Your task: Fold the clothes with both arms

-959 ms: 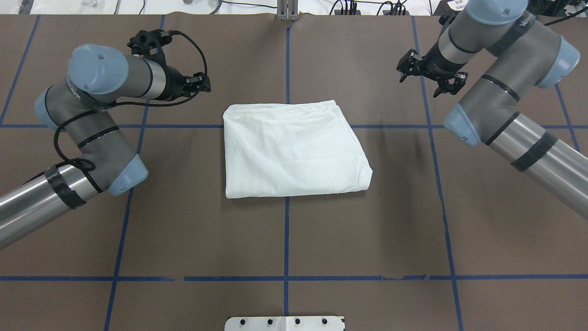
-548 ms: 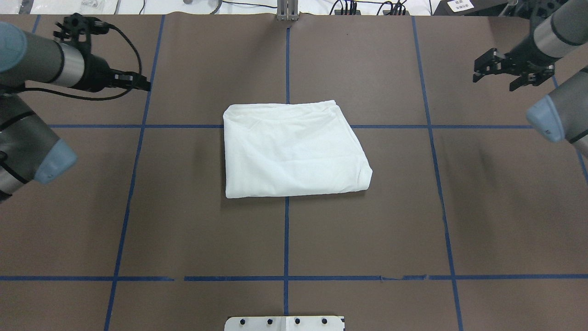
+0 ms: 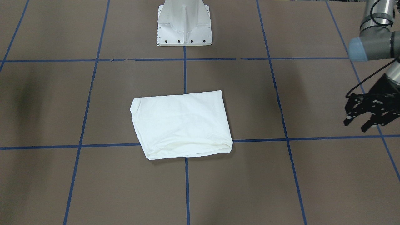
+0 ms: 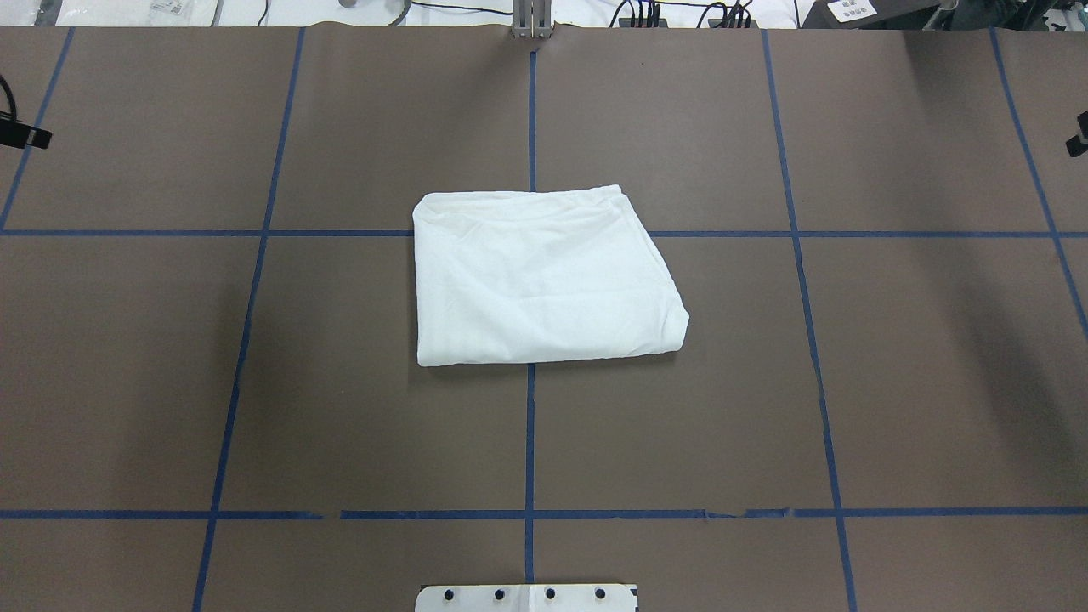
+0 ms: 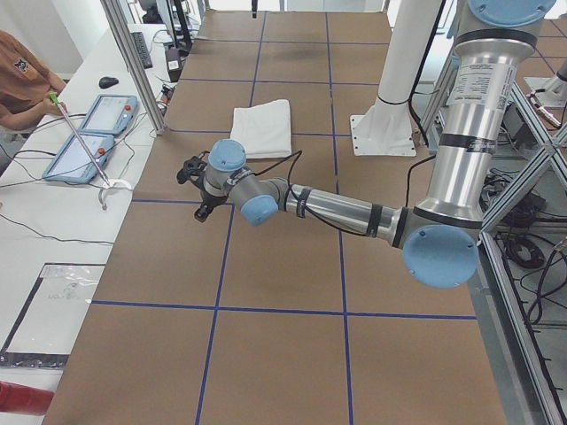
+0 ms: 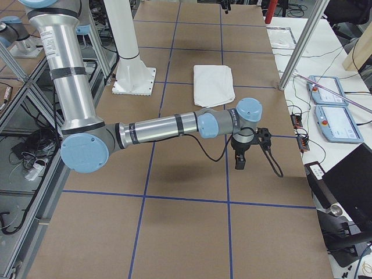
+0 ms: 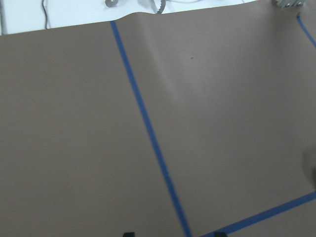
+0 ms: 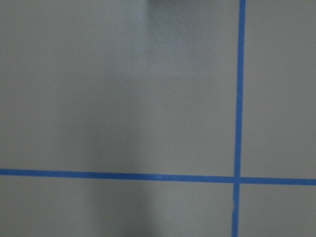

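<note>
1. Garment position. I read the white T-shirt [image 4: 544, 276] at the centre of the table [image 4: 765, 382]. It lies flat as a compact, roughly rectangular packet across a crossing of the blue tape lines [image 4: 529, 442]. No sleeve sticks out of the packet. Its printed text and neck tag do not show.

2. Left gripper [image 3: 357, 123]. In the front-facing view its fingers stand spread with nothing between them. It hangs near the table's end, well apart from the shirt.

3. Right gripper [image 6: 240, 161]. It hangs over bare table covering near the opposite end, also well apart from the shirt. Its fingers are spread, though the overhead view shows only a sliver of it.

4. Wrist cameras. Both show brown covering and tape; the left also shows a white surface with cables beyond the covering's edge.

5. Progress. I judge the folding complete, or very nearly so. One near corner looks slightly rounded. At most, a squaring of edges remains.
</note>
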Robot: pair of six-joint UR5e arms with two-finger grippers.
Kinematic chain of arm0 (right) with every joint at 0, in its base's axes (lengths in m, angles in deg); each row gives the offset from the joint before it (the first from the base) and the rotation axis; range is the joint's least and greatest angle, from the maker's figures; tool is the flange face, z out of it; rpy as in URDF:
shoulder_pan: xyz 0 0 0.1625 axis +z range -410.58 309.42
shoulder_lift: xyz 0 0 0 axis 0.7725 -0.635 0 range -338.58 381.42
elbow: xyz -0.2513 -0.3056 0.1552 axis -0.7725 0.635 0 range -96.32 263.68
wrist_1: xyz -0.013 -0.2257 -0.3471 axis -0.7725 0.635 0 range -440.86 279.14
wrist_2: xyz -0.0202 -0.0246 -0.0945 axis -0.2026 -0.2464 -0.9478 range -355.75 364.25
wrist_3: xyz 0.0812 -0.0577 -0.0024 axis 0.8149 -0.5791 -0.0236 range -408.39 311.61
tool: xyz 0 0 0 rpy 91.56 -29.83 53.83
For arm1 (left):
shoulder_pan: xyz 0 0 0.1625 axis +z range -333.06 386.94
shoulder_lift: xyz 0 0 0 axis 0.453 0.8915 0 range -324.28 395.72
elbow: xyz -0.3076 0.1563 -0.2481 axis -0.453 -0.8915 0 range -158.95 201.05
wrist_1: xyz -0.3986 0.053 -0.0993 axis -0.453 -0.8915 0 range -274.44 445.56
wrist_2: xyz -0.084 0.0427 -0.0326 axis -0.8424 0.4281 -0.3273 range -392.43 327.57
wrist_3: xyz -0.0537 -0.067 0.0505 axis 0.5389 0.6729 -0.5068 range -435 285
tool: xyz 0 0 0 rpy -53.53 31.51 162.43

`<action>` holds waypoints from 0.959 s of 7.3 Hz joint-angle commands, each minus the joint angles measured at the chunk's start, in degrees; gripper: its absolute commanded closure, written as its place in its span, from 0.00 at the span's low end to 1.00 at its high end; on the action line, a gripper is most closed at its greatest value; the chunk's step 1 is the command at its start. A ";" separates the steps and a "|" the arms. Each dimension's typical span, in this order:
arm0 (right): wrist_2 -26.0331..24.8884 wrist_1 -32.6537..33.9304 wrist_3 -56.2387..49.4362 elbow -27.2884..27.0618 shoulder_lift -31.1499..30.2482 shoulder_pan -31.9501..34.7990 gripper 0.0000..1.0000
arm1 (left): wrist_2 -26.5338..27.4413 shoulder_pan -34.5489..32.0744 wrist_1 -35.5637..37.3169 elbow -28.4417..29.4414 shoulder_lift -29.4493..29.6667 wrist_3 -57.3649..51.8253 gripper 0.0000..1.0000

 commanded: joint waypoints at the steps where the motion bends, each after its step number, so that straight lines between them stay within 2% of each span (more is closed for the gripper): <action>1: 0.11 4.88 -10.65 -1.54 -4.58 3.83 0.00 | -0.96 -7.19 12.14 0.65 -0.67 -13.17 0.34; 2: 0.11 4.97 -10.85 -1.72 -5.38 4.27 0.00 | -1.22 -8.26 14.90 0.65 -0.93 -17.13 0.30; 4: 0.19 4.97 -10.59 -1.54 -5.92 4.19 0.00 | -1.23 -10.10 15.53 1.53 -2.43 -18.31 0.20; 7: 1.60 4.97 -9.80 -1.11 -5.74 3.93 0.00 | -7.01 -12.22 16.86 1.71 -2.78 -18.31 0.12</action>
